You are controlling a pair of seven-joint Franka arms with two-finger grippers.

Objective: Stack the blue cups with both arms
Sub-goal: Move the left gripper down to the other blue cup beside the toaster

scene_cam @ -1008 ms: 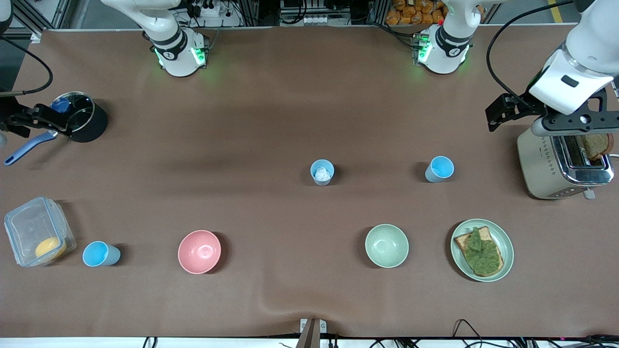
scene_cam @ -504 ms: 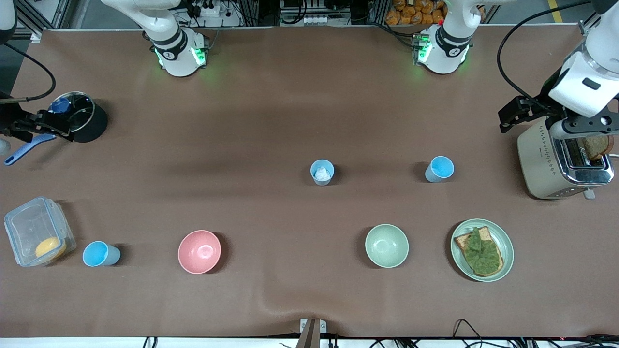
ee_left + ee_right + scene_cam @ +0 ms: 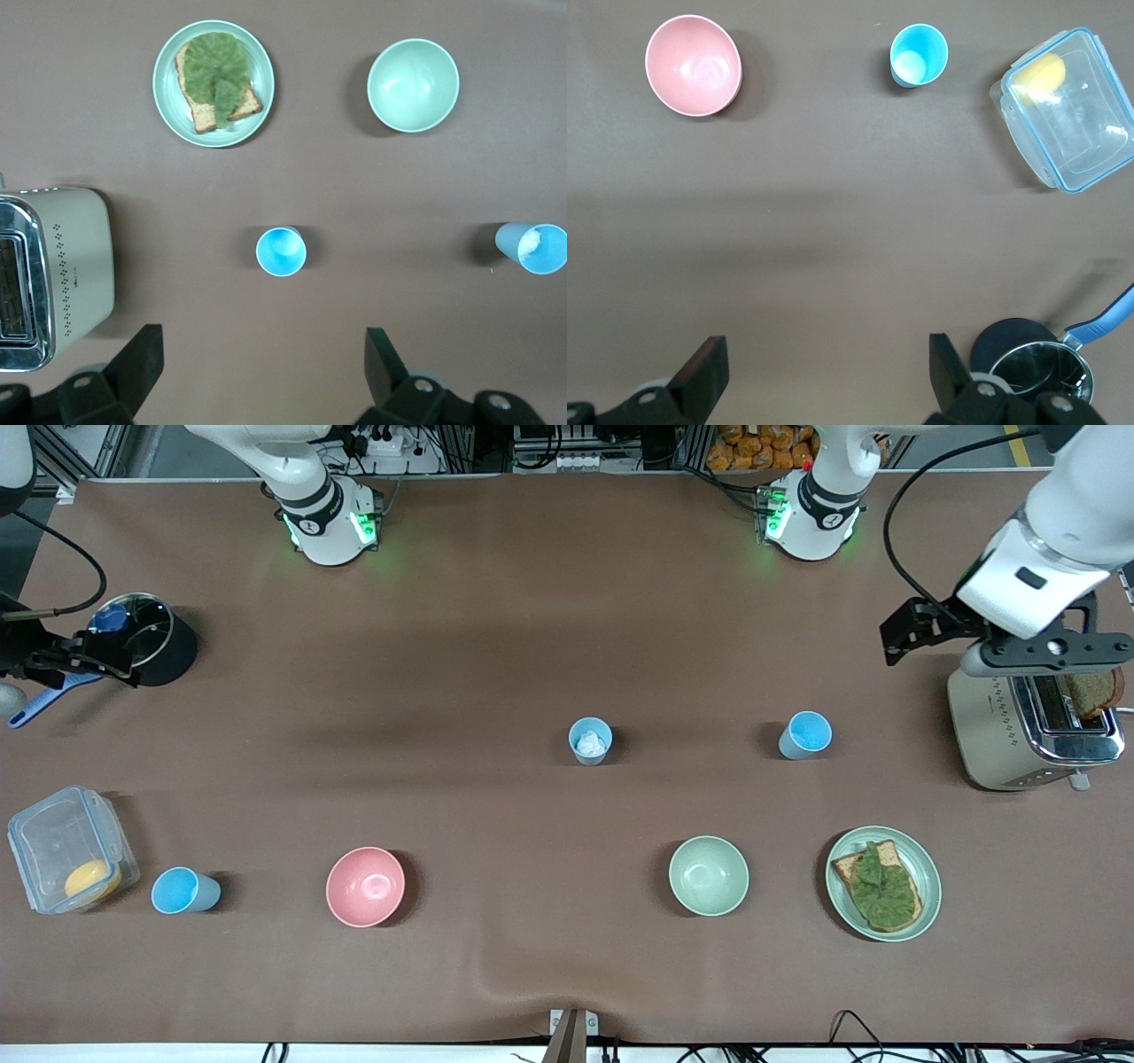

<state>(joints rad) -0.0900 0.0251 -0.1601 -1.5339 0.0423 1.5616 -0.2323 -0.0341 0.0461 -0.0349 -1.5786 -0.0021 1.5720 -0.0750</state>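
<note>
the blue cups stand upright and apart on the brown table point(image 3: 496, 602): the pale blue cup point(image 3: 590, 741) with a white bit inside sits near the table's middle, a sky-blue cup point(image 3: 805, 735) beside it toward the left arm's end, and a third blue cup point(image 3: 183, 891) near the front corner at the right arm's end, beside a clear container point(image 3: 69, 849). the left gripper point(image 3: 261, 372), fingers wide, hangs over the table's edge above the toaster point(image 3: 1032, 722), well apart from the sky-blue cup. the right gripper point(image 3: 824, 372), also spread wide, hangs over the edge by the black pot point(image 3: 151, 640), well apart from every cup.
</note>
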